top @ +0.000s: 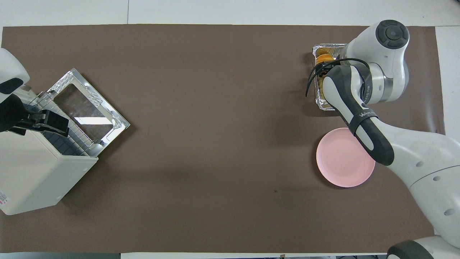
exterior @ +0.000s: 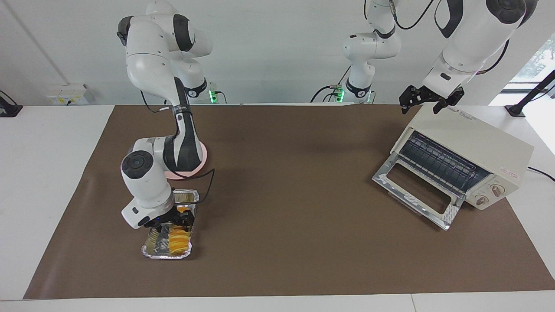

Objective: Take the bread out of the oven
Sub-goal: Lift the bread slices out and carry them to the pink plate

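The right gripper (exterior: 175, 222) is lowered into the foil tray (exterior: 149, 251), which lies at the right arm's end of the table, farther from the robots than the pink plate (top: 343, 162). Its dark fingers straddle the upper end of the bread (exterior: 179, 242); whether they are clamped on the loaf or merely apart around it cannot be told. The bread, a golden-yellow ridged loaf, lies lengthwise in the tray and not in the oven (exterior: 472, 147); a paler ridged piece lies beside it. Judged from its segmented form, the loaf is light and soft: it would compress or split between slices under a hard pinch, so a gentle hold across its narrow width near mid-length seems best, with the crinkled tray likely to shift if dragged. The oven stands at the left arm's end of the table, its glass door (exterior: 416, 190) dropped open and its dark wire rack (exterior: 438, 164) showing no bread on it. The left gripper (exterior: 427, 100) waits over the top edge of the oven, its fingers spread and holding nothing.
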Available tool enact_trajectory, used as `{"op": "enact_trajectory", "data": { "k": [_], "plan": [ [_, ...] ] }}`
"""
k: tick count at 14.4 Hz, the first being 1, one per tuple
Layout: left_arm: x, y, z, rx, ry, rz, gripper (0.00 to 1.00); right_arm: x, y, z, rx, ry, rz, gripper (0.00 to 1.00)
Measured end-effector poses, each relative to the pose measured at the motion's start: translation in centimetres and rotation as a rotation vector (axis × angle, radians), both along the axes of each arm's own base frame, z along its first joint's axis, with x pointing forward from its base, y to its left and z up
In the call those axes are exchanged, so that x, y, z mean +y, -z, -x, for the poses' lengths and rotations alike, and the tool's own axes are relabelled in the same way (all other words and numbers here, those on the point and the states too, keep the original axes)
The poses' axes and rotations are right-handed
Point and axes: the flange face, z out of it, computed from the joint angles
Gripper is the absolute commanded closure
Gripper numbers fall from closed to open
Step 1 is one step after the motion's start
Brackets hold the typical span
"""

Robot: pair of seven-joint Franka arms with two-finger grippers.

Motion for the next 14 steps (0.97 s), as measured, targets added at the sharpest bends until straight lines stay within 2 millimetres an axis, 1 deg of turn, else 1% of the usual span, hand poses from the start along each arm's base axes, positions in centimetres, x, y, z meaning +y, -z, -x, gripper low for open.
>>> {"op": "enact_trajectory", "data": {
  "k": [6,9,11,14],
  "plan": [
    [0.0,0.0,0.0,0.000,0.000,0.000,0.00,0.0,-1.1,0.0,0.013,0.002,0.001,1.00],
    [0.0,0.0,0.0,0.000,0.000,0.000,0.00,0.0,-2.2,0.1,0.066,0.007,0.007,1.00],
    [0.0,0.0,0.0,0.000,0.000,0.000,0.00,0.0,-3.9,0.3,0.106,0.010,0.011,1.00],
    [0.0,0.0,0.0,0.000,0.000,0.000,0.00,0.3,-7.3,0.7,0.111,0.009,0.010,1.00]
  ]
}}
